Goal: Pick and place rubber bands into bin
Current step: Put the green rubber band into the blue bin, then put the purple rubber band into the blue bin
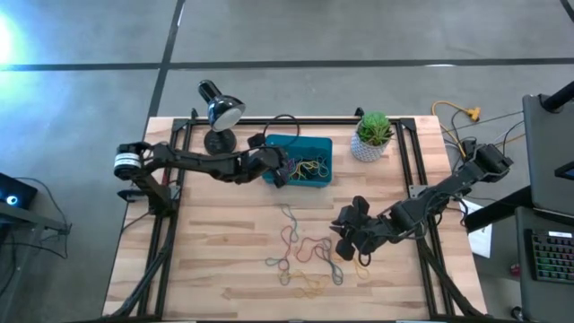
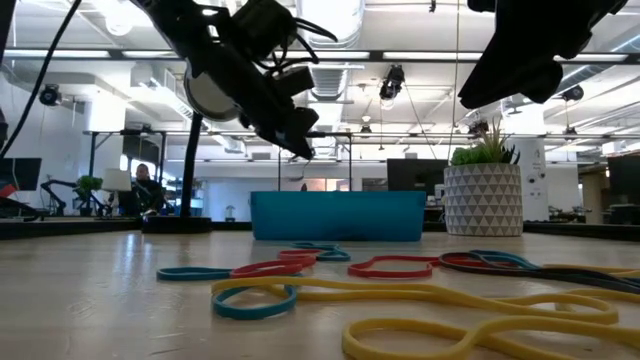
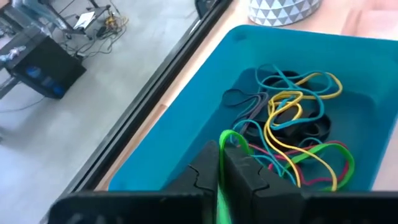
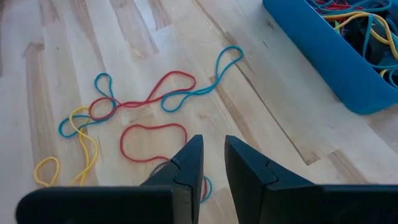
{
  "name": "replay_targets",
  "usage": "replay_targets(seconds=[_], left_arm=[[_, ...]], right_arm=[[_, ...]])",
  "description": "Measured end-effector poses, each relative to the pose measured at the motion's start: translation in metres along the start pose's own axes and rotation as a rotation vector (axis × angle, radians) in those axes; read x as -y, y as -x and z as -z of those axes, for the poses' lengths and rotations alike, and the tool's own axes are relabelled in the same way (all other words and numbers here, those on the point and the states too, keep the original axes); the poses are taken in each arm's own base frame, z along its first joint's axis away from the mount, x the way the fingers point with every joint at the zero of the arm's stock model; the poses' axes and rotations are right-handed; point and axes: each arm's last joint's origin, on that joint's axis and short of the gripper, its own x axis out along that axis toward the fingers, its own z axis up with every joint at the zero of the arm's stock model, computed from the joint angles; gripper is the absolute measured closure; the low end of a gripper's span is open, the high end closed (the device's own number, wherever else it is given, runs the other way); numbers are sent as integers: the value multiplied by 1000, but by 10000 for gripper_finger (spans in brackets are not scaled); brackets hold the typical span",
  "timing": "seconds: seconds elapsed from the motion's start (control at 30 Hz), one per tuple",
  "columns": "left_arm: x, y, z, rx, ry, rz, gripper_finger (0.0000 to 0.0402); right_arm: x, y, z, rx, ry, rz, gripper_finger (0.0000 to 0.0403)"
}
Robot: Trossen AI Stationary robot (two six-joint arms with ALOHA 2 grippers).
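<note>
The teal bin (image 1: 316,145) sits at the table's far middle and holds several coloured rubber bands (image 3: 292,118). My left gripper (image 1: 280,169) hangs over the bin's left part (image 3: 186,124), shut on a green rubber band (image 3: 233,142). More loose bands (image 1: 305,256) lie flat on the wood nearer the front edge. My right gripper (image 1: 345,235) hovers above their right side, open with a narrow gap (image 4: 213,162), and touches nothing. A red band (image 4: 152,142) lies just beyond its fingertips. In the low view the left gripper (image 2: 295,140) is above the bin (image 2: 338,215). My left gripper pinches the green rubber band (image 3: 219,171) between its two fingers, coming from above and slanting down into the bin. A short loop of the band (image 3: 235,140) stands out past the fingertips, lifted clear of the bands on the bin's floor.
A black desk lamp (image 1: 220,112) stands left of the bin and a white plant pot (image 1: 372,139) right of it. Black frame rails (image 1: 170,206) run along the table's sides. A person (image 2: 145,185) sits in the room far behind.
</note>
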Motion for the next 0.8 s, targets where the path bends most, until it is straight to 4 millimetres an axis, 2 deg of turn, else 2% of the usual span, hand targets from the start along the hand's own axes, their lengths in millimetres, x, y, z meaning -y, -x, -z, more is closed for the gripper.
replay_targets(seconds=[0.37,0.8], left_arm=[[0,0,-3,7,-34,18,334],[-2,4,-7,27,-17,20,328]], right_arm=[[4,-4,0,-1,-7,17,346],[5,-4,0,1,-3,20,346]])
